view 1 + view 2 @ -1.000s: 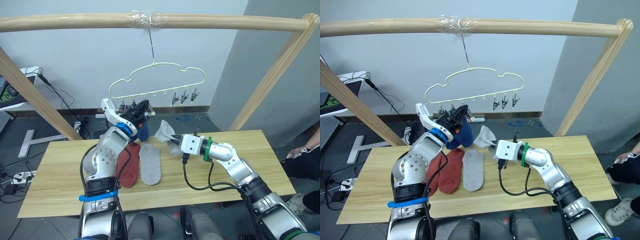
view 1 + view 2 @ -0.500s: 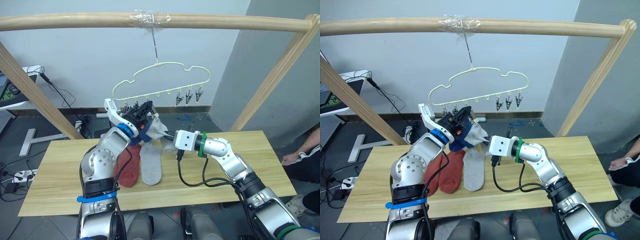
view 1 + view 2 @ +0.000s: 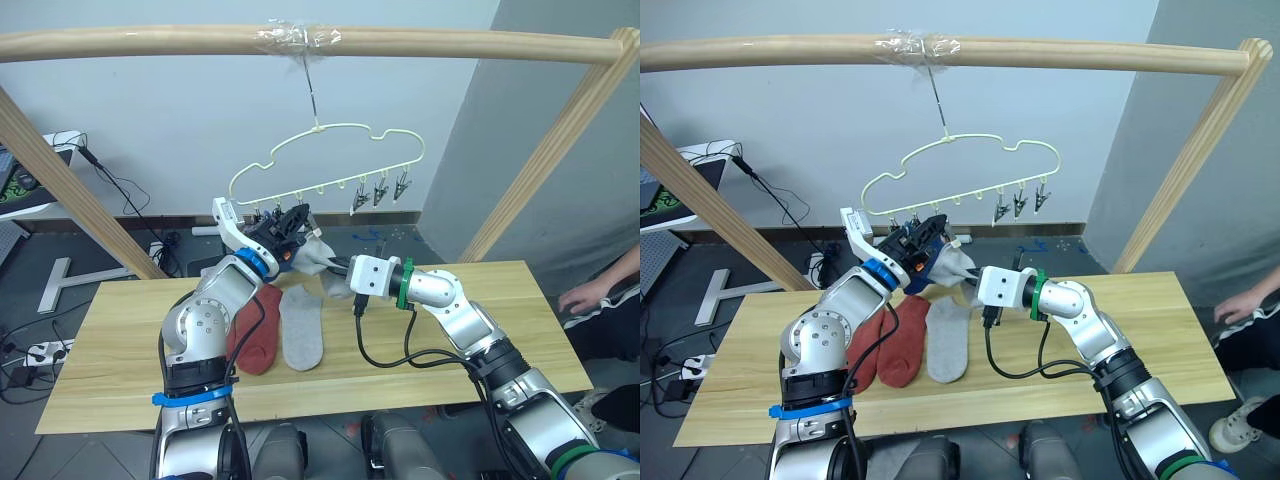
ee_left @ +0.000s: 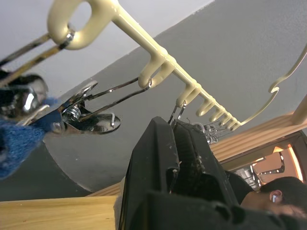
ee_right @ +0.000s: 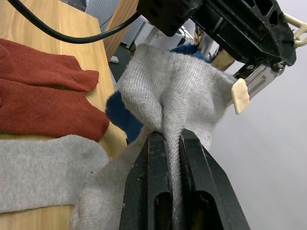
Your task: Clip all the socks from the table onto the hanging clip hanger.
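The pale-yellow clip hanger point(image 3: 330, 160) hangs by its hook from the top pole. My left gripper point(image 3: 296, 217) is raised to its left clips and is shut on one clip point(image 4: 175, 112). A blue sock point(image 3: 924, 270) hangs from the clips beside it. My right gripper point(image 3: 336, 272) is shut on a light grey sock point(image 5: 177, 96) and holds its cuff right under the left gripper. Two rust-red socks point(image 3: 260, 330) and a second grey sock point(image 3: 302, 328) lie flat on the table point(image 3: 480, 320).
A round wooden pole frame point(image 3: 150, 42) spans the top, with slanted legs at both sides. Three bare clips point(image 3: 380, 192) hang at the hanger's right end. A person's hand point(image 3: 600, 290) reaches in at the table's far right. Cables lie on the floor behind.
My right gripper has carried the grey sock up and left, from over the table's back edge to just under the left gripper. The left gripper stays at the left clips.
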{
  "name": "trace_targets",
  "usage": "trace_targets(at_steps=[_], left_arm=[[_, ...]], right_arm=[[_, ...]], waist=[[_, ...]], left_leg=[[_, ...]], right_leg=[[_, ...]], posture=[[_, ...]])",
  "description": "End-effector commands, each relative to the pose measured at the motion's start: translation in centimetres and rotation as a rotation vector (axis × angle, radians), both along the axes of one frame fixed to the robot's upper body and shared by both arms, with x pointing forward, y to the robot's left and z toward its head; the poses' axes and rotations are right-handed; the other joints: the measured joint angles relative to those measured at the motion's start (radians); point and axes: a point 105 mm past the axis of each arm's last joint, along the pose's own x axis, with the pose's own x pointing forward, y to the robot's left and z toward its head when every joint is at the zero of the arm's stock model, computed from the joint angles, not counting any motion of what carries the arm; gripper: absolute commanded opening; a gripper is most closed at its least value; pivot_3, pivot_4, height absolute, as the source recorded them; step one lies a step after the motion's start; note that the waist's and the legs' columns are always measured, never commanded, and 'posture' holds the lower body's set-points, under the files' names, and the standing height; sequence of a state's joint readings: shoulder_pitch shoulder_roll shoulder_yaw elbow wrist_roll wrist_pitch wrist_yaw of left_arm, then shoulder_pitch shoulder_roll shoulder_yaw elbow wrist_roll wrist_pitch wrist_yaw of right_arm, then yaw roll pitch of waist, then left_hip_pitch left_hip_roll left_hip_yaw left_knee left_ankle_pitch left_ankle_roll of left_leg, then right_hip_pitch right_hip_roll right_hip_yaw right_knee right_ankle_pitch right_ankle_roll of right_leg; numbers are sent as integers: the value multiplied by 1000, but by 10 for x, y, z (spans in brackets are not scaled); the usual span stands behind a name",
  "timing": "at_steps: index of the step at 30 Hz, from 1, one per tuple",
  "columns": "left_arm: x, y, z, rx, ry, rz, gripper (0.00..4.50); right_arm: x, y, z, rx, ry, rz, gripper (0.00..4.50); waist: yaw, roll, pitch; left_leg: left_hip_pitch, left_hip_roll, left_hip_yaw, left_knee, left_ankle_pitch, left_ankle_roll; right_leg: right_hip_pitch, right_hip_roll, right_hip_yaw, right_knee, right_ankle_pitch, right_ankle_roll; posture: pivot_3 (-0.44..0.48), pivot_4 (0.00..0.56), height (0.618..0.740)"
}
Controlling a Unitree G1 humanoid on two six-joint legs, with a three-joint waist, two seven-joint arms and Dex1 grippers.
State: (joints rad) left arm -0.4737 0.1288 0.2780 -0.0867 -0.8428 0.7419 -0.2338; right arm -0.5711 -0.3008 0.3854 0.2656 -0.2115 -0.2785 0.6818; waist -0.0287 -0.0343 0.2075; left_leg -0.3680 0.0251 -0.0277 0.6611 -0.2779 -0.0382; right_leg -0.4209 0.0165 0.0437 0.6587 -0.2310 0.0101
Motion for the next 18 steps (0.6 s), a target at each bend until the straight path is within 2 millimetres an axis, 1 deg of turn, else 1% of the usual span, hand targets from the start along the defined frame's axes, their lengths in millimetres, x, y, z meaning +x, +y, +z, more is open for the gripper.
trace_targets(at_steps=[1, 4, 8, 12, 18], left_arm=[[-5, -4, 9, 2, -36, -28, 0], [-7, -7, 8, 5, -36, -44, 0], [-8, -9, 8, 10, -38, -57, 0], [-6, -7, 8, 19, -42, -52, 0], [-7, -8, 9, 28, -52, -57, 0]], right_arm=[[1, 0, 13, 40, -41, 8, 23], [4, -1, 20, 56, -62, -9, 23], [9, -4, 23, 61, -76, -32, 23], [11, -8, 21, 51, -78, -47, 23], [10, -9, 20, 56, -78, -48, 23]], waist=[[0, 0, 0], [0, 0, 0], [0, 0, 0], [0, 0, 0], [0, 0, 0]], left_leg=[[0, 0, 0, 0, 0, 0], [0, 0, 0, 0, 0, 0], [0, 0, 0, 0, 0, 0], [0, 0, 0, 0, 0, 0], [0, 0, 0, 0, 0, 0]], right_leg=[[0, 0, 0, 0, 0, 0], [0, 0, 0, 0, 0, 0], [0, 0, 0, 0, 0, 0], [0, 0, 0, 0, 0, 0], [0, 0, 0, 0, 0, 0]], posture=[[39, 178, 740], [36, 178, 740], [35, 177, 740], [31, 176, 740], [31, 176, 740]])
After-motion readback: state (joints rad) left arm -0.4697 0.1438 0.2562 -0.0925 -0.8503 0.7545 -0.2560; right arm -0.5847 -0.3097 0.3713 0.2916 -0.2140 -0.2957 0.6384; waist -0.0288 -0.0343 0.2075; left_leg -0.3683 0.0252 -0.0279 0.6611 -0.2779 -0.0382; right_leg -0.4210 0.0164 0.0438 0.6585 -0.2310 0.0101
